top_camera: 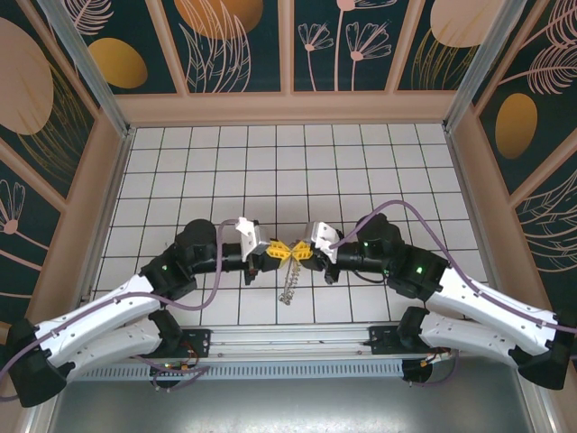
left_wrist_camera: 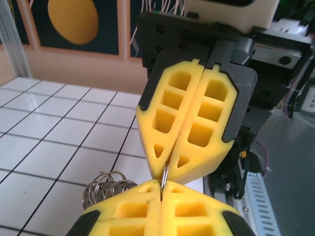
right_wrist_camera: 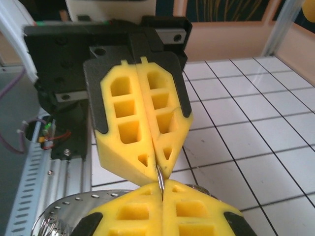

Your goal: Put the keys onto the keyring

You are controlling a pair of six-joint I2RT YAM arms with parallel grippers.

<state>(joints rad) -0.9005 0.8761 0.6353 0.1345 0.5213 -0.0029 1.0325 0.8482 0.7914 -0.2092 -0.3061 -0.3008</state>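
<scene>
- Top view: left gripper [top_camera: 278,251] and right gripper [top_camera: 300,252] tip to tip over the white tiled table [top_camera: 180,180], just low of centre.
- Left arm in from 8 o'clock, right arm in from 4 o'clock.
- Yellow tips on each side pressed together; pinched item too small to tell here.
- keyring [top_camera: 288,281] at the meeting point, its silvery bits trailing as a thin strand toward 6 o'clock across a tile.
- Left wrist view: left gripper [left_wrist_camera: 161,189] at 6 o'clock of frame, yellow fingers [left_wrist_camera: 128,211] tight together, thin metal edge of keyring [left_wrist_camera: 165,176] nipped in the seam.
- Right gripper [left_wrist_camera: 167,168] straight opposite at 12 o'clock of it, likewise clamped on the same edge, tips almost touching left tips.
- Silvery loops [left_wrist_camera: 106,186] bunched at 9 o'clock of left tips, just beside them, above the table [left_wrist_camera: 49,137].
- Right wrist view: right gripper [right_wrist_camera: 161,191] at 6 o'clock of frame, pressed together on the keyring [right_wrist_camera: 160,178] edge.
- Left gripper [right_wrist_camera: 157,166] at 12 o'clock of it, closed on the same thin edge, edge upright between the two pairs of tips.
- Blurred silvery bits [right_wrist_camera: 54,219] at 8 o'clock of right tips; detail not readable.
- Tiled table [right_wrist_camera: 256,128] off toward 3 o'clock.
</scene>
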